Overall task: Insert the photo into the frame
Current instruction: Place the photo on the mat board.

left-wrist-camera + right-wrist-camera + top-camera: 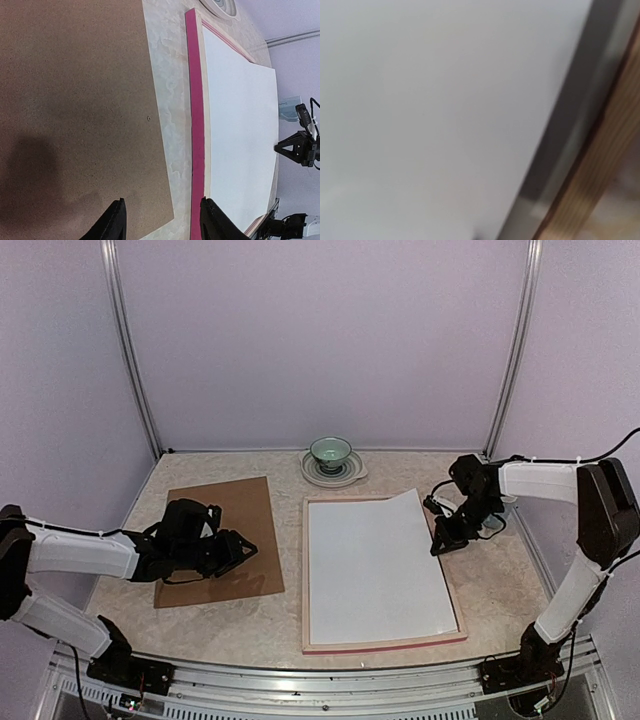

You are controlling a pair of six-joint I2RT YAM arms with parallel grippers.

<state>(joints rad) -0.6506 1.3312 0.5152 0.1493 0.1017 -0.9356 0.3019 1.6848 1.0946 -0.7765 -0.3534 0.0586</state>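
The photo [375, 565] lies white side up in the frame [380, 645], its far right corner riding over the rim. My right gripper [441, 544], jaws nearly closed, sits at that edge; whether it pinches anything I cannot tell. My left gripper [248, 551], half open and empty, hangs over the board [235, 505]. A bowl [331, 451] stands behind the frame on the marbled table [500, 590], with lilac walls around.

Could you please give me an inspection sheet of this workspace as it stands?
Surface: marbled beige tabletop.
Job's things: rectangular photo, white side up, lies in the thin-rimmed pink frame; its far right corner is lifted over the rim.
Clutter: brown backing board left of the frame; green bowl on a saucer.
Grippers: left gripper open above the board; right gripper shut at the photo's right edge, hold unclear.
Cables: black cable by the right arm.
Surroundings: lilac walls, aluminium posts.
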